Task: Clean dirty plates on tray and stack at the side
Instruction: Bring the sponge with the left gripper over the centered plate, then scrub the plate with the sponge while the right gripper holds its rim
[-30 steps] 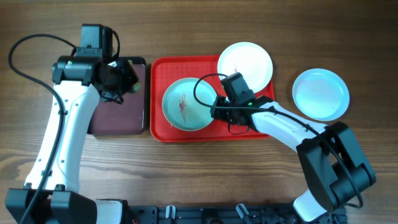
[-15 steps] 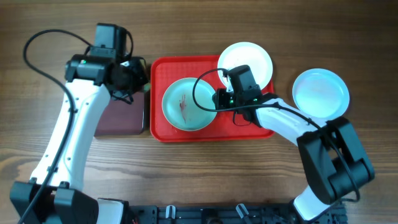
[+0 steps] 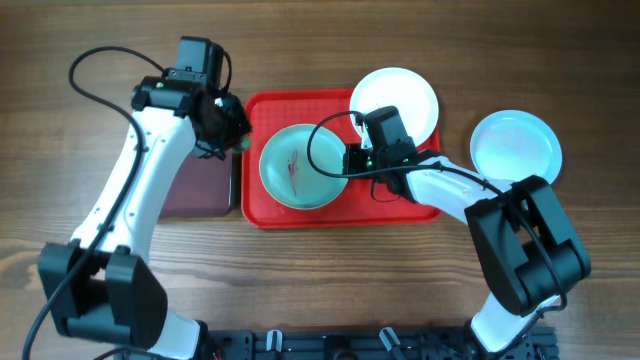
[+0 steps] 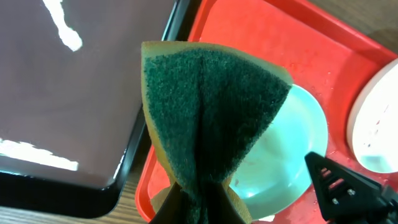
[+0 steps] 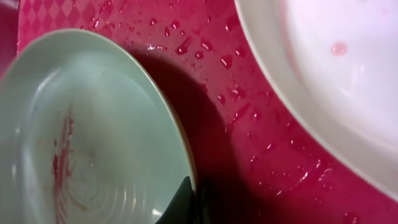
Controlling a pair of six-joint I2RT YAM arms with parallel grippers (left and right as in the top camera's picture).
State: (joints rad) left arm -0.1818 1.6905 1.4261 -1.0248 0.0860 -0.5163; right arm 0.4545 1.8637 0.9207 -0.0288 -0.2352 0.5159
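Note:
A pale blue plate [image 3: 303,167] with a reddish smear [image 5: 62,162] lies on the left half of the red tray [image 3: 340,208]. My right gripper [image 3: 350,160] is shut on that plate's right rim [image 5: 186,168], one finger inside and one outside. A white plate [image 3: 395,100] rests on the tray's far right corner. A second pale blue plate [image 3: 515,150] sits on the table right of the tray. My left gripper [image 3: 228,128] is shut on a folded green and yellow sponge [image 4: 211,112], which hangs over the tray's left edge, close to the smeared plate [image 4: 292,155].
A dark maroon tray with a black rim [image 3: 200,185] lies directly left of the red tray. Water droplets dot the red tray [image 5: 217,93] between the two plates. Bare wooden table [image 3: 320,290] surrounds everything.
My left arm has swung right, carrying the sponge from over the maroon tray to the red tray's left edge. The right gripper has closed on the smeared plate's rim.

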